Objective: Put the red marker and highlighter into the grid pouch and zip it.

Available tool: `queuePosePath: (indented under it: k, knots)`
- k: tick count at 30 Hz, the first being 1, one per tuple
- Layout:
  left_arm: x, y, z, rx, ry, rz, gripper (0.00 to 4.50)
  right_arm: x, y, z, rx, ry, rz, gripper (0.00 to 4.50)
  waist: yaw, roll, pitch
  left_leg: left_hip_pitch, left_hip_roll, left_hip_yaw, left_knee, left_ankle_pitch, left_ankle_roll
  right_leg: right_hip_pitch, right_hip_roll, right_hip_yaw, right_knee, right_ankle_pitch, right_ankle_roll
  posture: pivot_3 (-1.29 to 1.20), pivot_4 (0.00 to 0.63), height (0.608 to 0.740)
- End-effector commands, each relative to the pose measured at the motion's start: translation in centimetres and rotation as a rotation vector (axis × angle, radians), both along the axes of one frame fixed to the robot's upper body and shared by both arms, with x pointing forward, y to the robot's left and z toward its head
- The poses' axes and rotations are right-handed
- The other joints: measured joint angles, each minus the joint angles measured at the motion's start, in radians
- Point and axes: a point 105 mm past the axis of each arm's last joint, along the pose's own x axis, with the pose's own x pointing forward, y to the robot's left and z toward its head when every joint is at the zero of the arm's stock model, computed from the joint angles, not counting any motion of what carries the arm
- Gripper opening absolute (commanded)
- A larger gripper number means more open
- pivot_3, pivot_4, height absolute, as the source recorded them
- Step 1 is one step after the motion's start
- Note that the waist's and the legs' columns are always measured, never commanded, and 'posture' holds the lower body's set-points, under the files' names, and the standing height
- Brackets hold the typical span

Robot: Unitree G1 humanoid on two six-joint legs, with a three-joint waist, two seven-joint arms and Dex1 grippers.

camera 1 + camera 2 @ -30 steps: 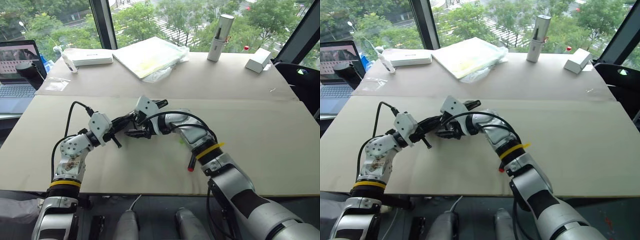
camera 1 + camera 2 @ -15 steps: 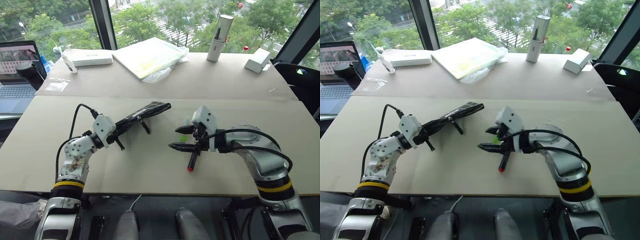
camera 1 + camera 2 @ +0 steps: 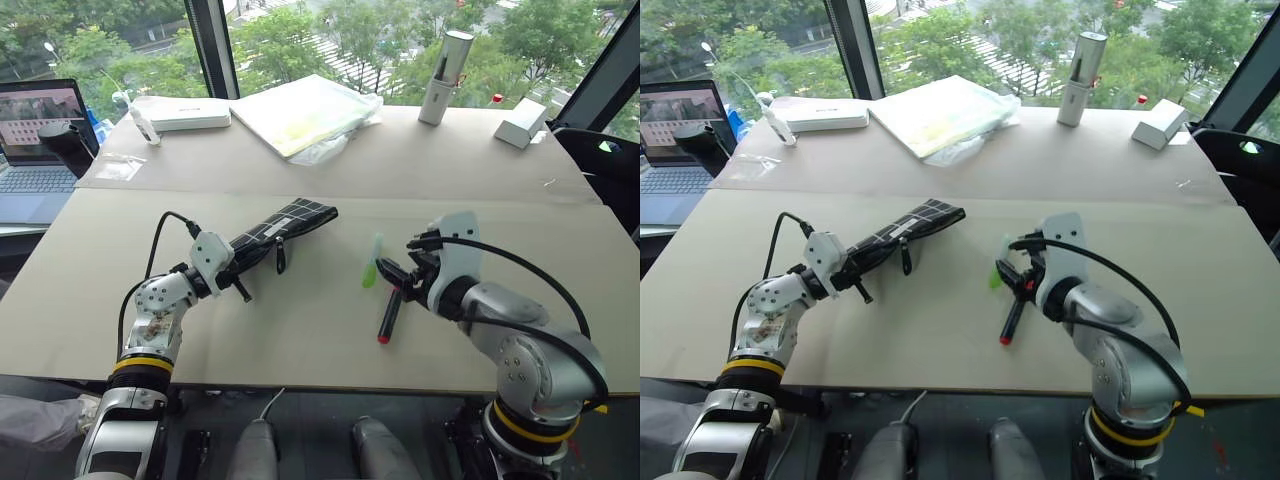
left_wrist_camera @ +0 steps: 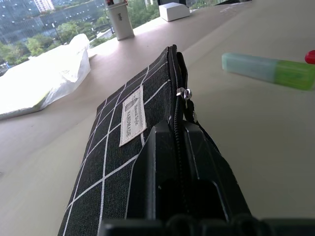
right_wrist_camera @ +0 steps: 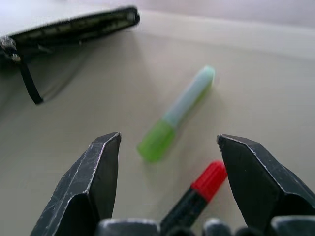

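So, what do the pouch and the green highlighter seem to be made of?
The pouch: probably woven fabric, matte black with white grid lines, a sewn label and a zipper. The highlighter: likely plastic, a pale translucent body with a brighter opaque lime cap.

The grid pouch [image 4: 118, 147] is made of matt black woven cloth crossed by thin white lines, with a white fabric label stitched on and a small shiny metal slider on its zip. The highlighter [image 5: 177, 114] is seen as smooth, pale translucent green plastic with an opaque lime cap, and the red marker [image 5: 197, 194] as plastic with a ribbed red cap. The table [image 3: 500, 230] is covered in matt, paper-like beige board, while the fingers [image 5: 101, 177] of the right gripper [image 5: 170, 172] are of smooth, slightly glossy black plastic.
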Motion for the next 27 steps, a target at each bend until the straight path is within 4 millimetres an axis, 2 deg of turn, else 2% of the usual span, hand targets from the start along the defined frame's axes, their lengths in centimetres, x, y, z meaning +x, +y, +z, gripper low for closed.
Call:
queuePosePath:
  k: [1,4,13,27]
  knots:
    - [0.1,-0.1,0.9,-0.006,-0.046,-0.012,0.00,-1.4,0.0,-0.7,-0.024,0.016,-0.013,3.48,-0.002,0.000,0.000,0.000,0.000,0.000,0.000,0.000,0.000,0.000,0.000,0.000,0.000,0.000,0.000,0.00,0.150,0.738]
    - [0.1,-0.2,0.7,-0.008,-0.043,-0.013,0.00,-1.9,0.3,-1.9,-0.009,0.063,-0.018,3.48,-0.005,0.000,0.000,0.000,0.000,0.000,0.000,0.000,0.000,0.000,0.000,0.000,0.000,0.000,0.000,0.00,0.150,0.738]
    - [0.0,0.1,0.8,-0.010,-0.049,0.000,0.00,-1.4,0.8,-3.4,0.034,0.139,-0.038,3.48,-0.005,0.000,0.000,0.000,0.000,-0.001,0.000,0.000,0.000,0.000,0.000,0.000,0.000,0.000,0.000,0.00,0.150,0.738]
    - [-0.4,0.5,1.4,-0.013,-0.074,0.026,0.00,-1.2,-0.9,-5.6,-0.066,0.193,-0.078,3.48,-0.005,-0.001,-0.001,0.000,0.000,-0.001,0.000,0.000,0.000,0.001,0.000,0.000,0.000,-0.002,0.003,0.00,0.150,0.738]
